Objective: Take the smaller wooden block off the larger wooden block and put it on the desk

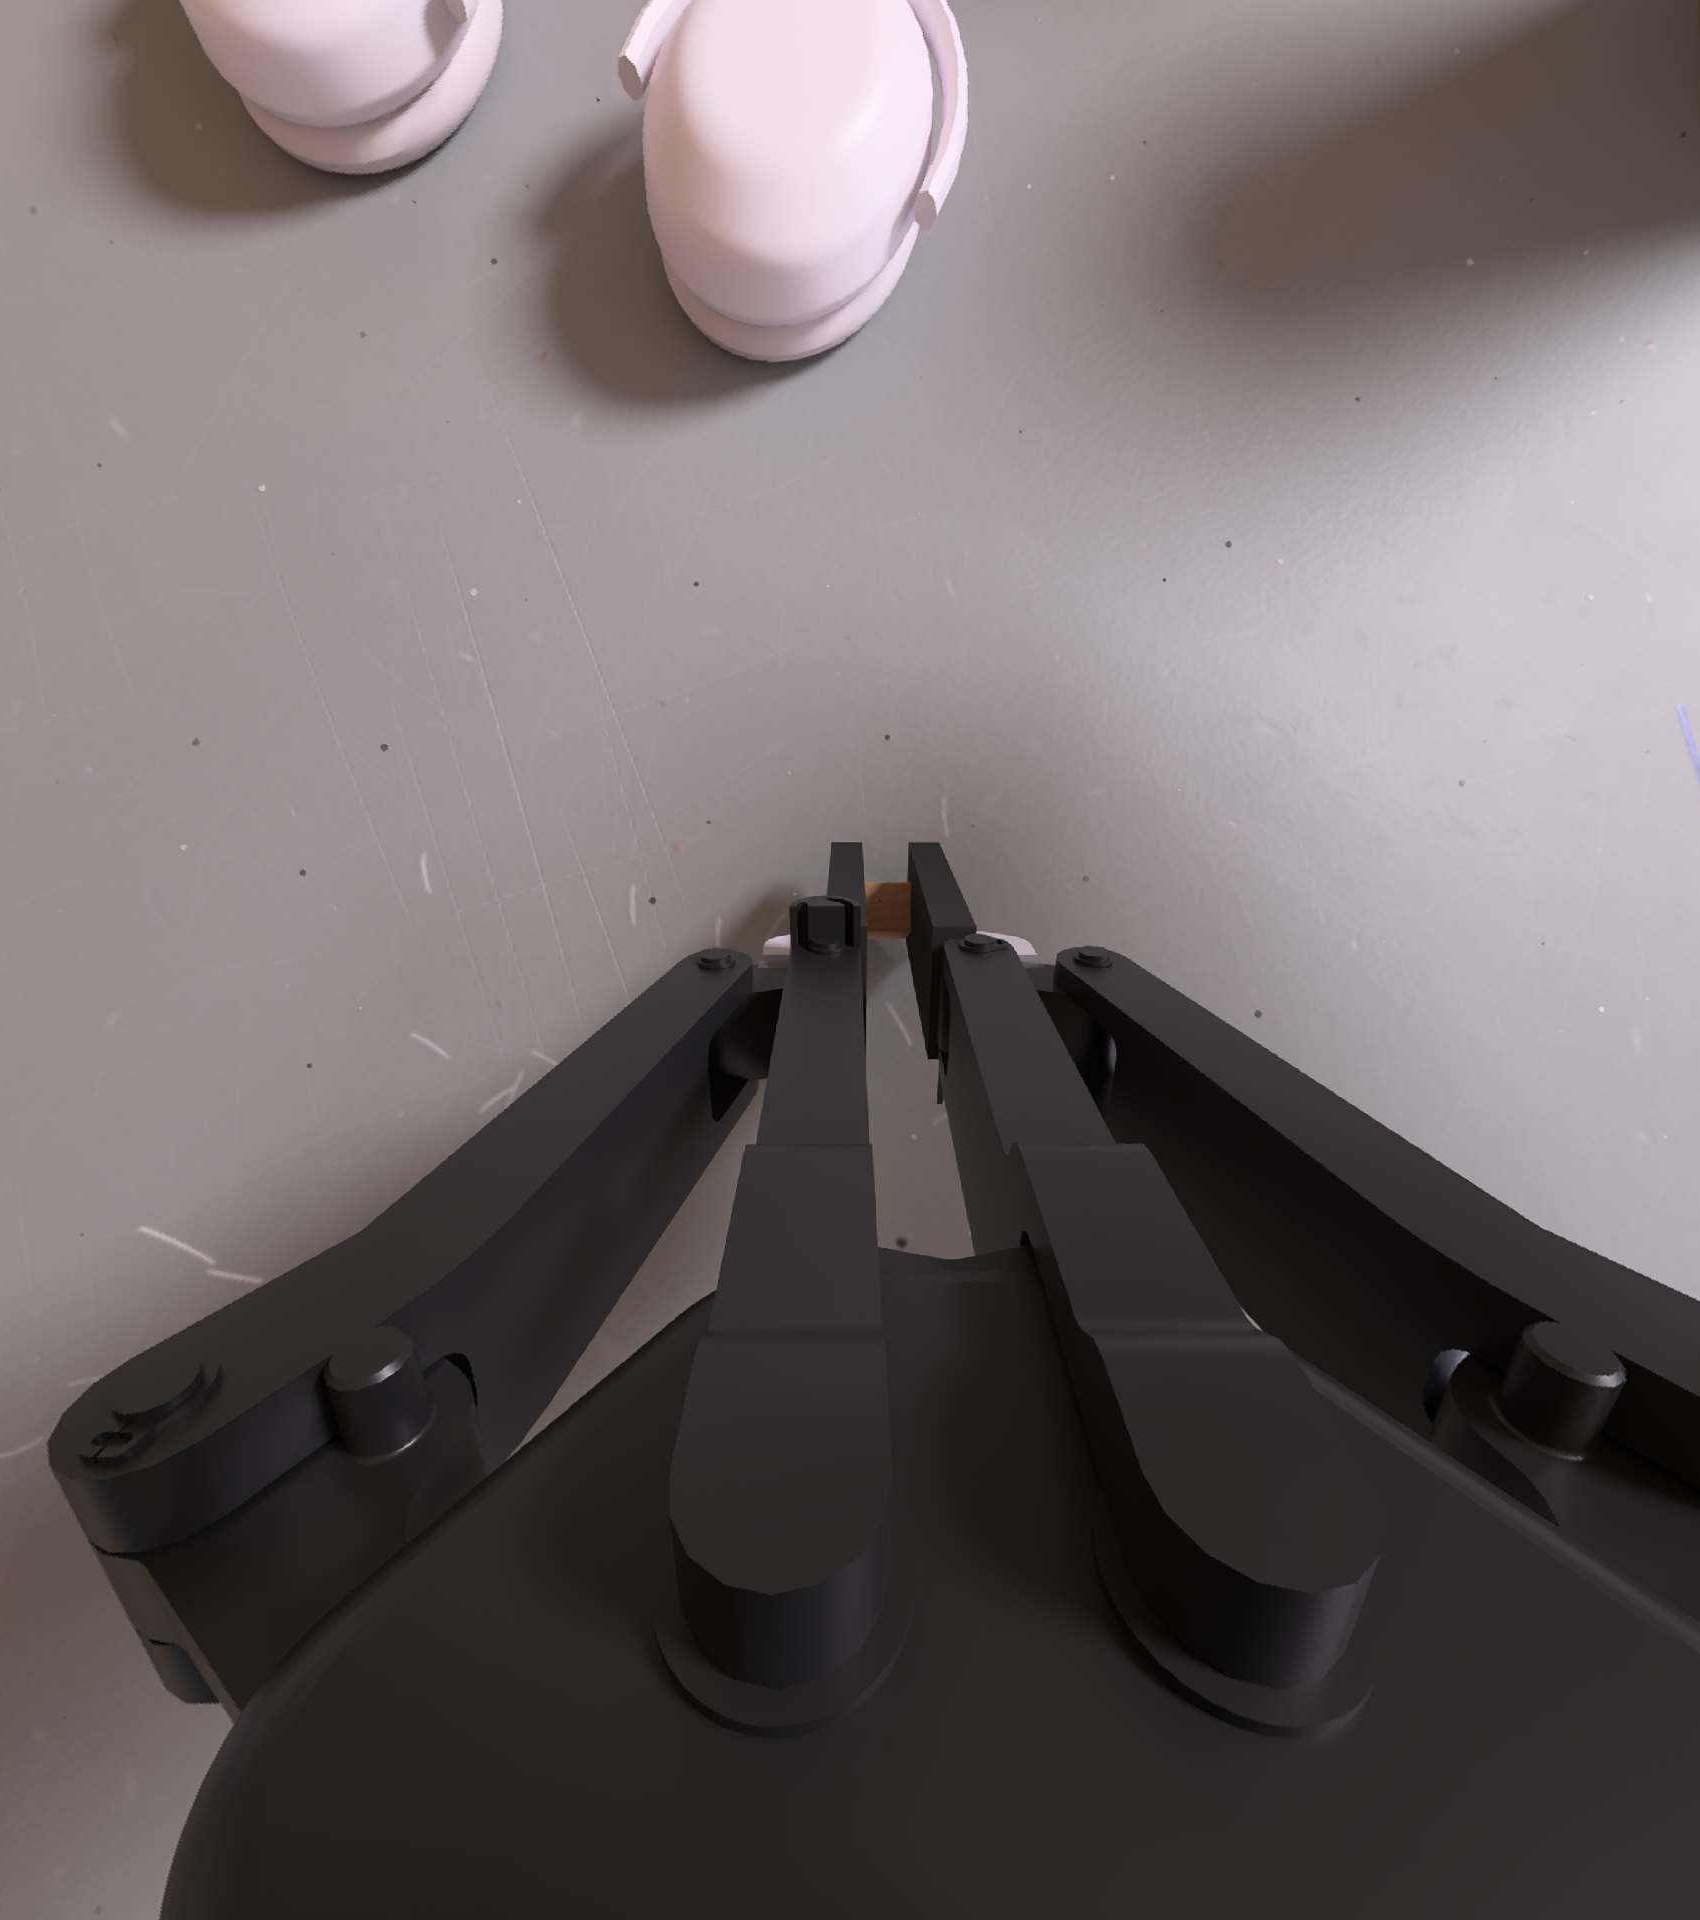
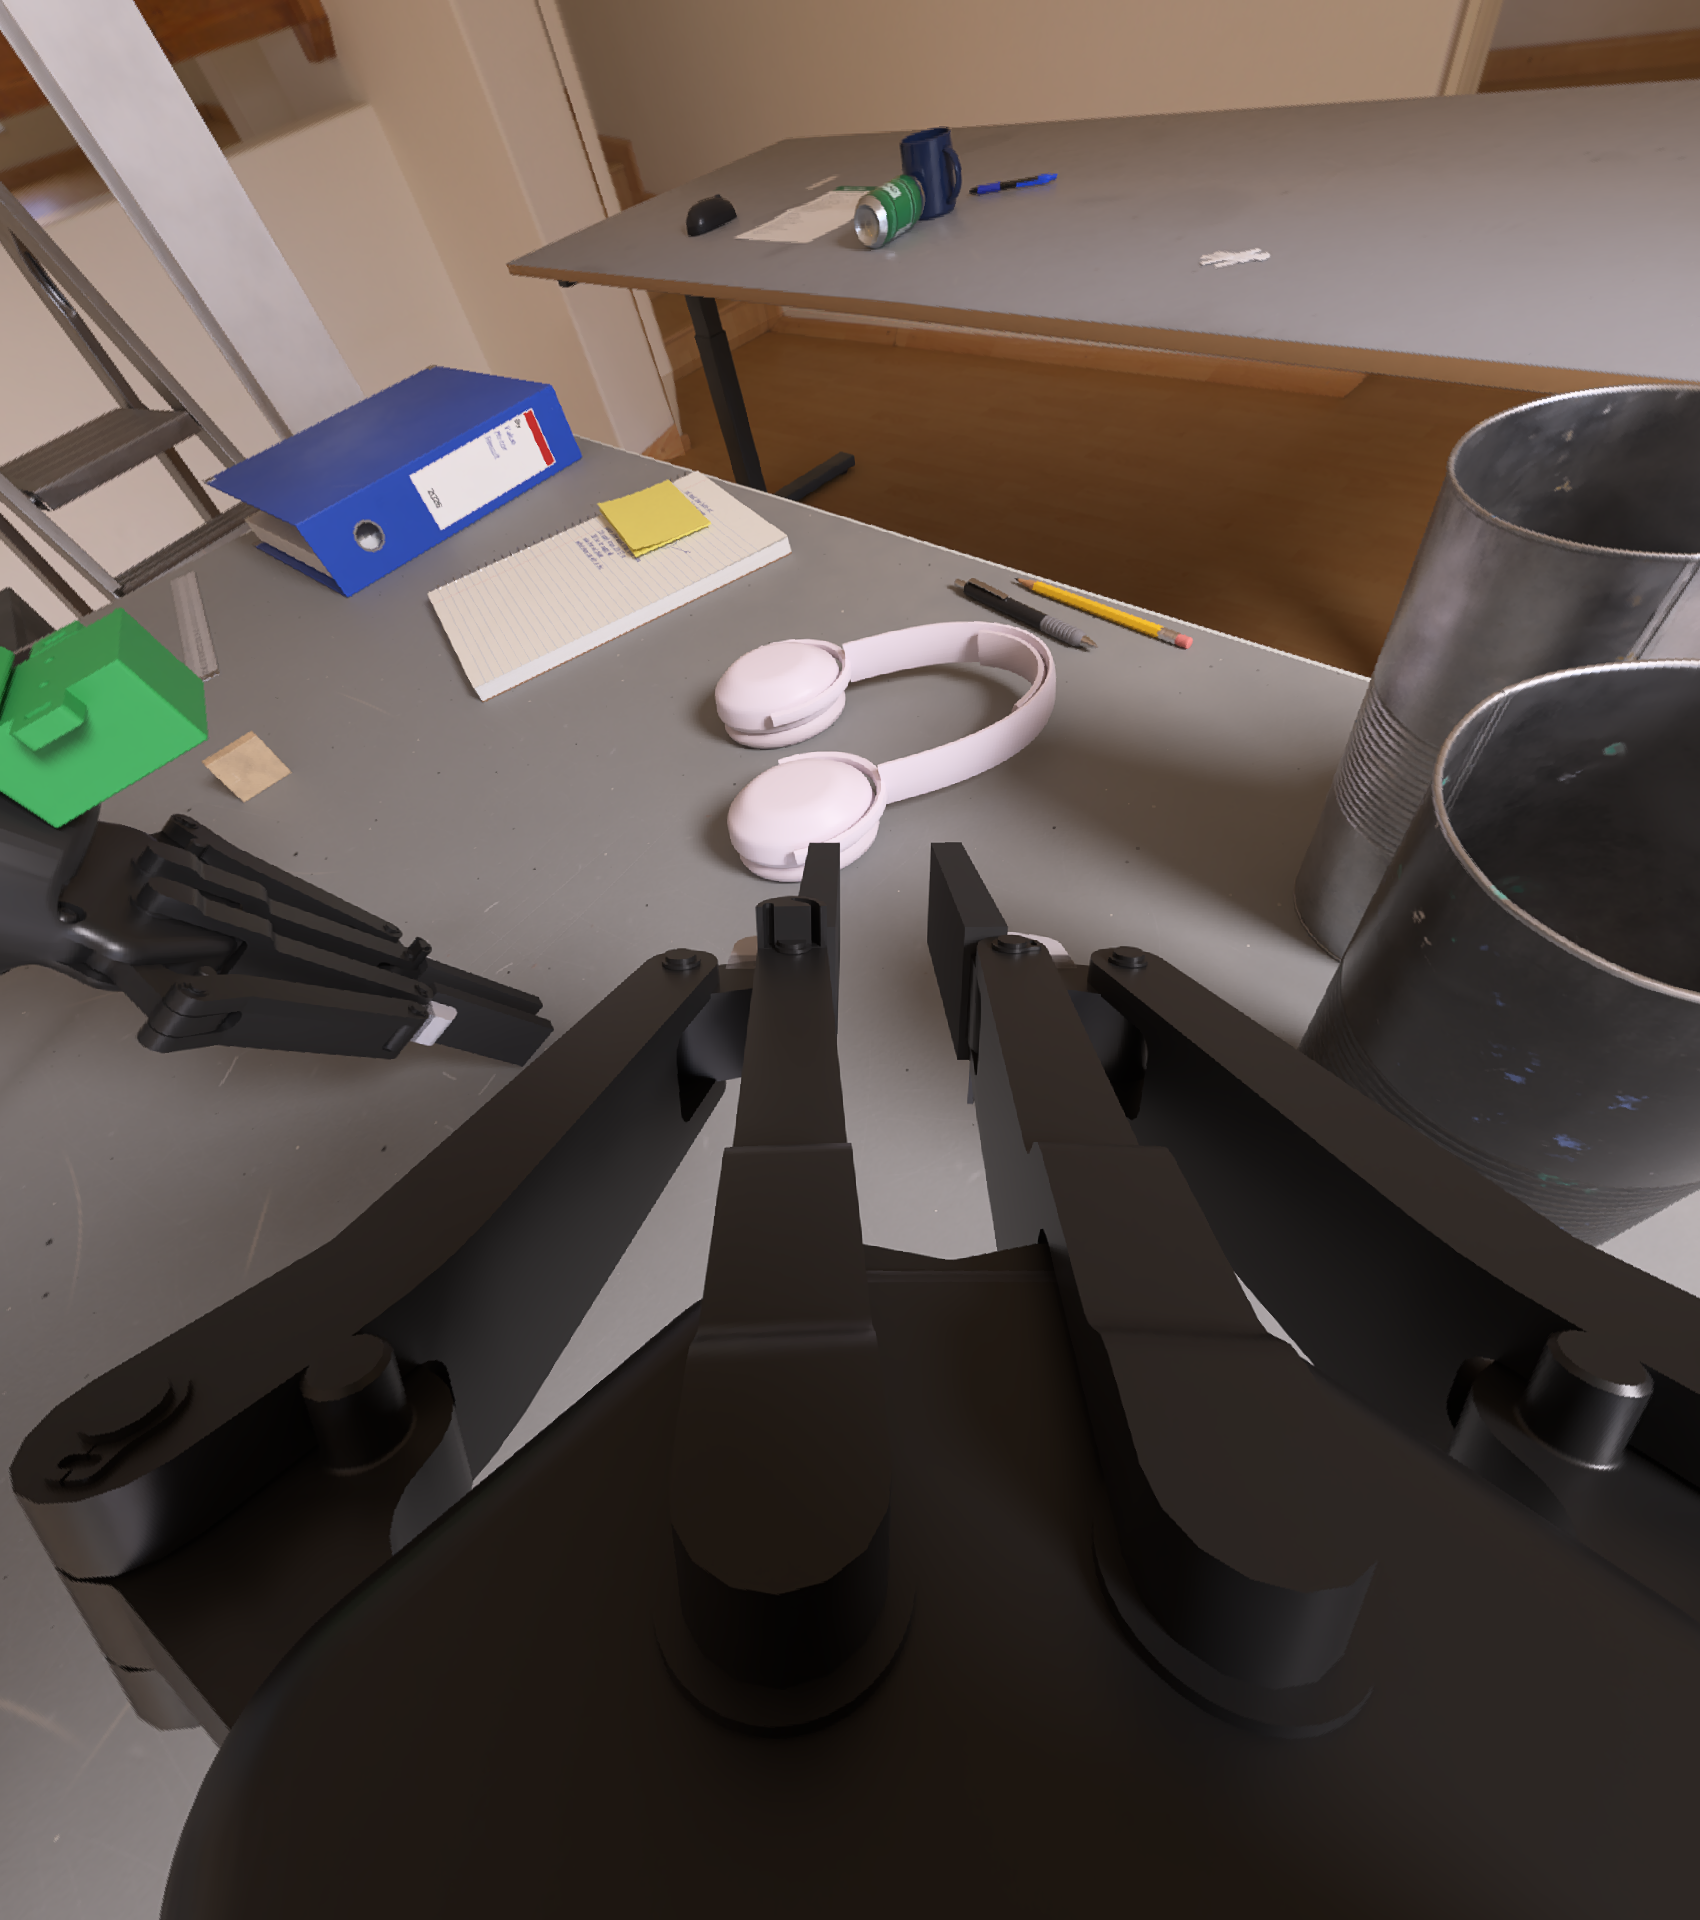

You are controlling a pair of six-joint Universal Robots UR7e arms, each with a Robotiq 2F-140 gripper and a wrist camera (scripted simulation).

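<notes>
My left gripper [image 1: 890,883] is shut on the smaller wooden block [image 1: 890,909], a small tan piece pinched between its fingertips just above the grey desk [image 1: 410,675]. I cannot tell whether the block touches the desk. In the right wrist view the left gripper [image 2: 513,1023] reaches in low from the left, and the block is hidden there. The larger wooden block [image 2: 246,766], flat and tan, lies on the desk behind the left arm with nothing on it. My right gripper [image 2: 882,868] hovers over the desk, empty, its jaws nearly closed with a narrow gap.
Pink headphones [image 2: 877,727] lie just beyond both grippers and also show in the left wrist view [image 1: 794,187]. Two metal bins [image 2: 1604,935] stand at the right. A blue binder [image 2: 410,468], a notepad [image 2: 597,592], a pen and a pencil [image 2: 1106,613] lie farther back.
</notes>
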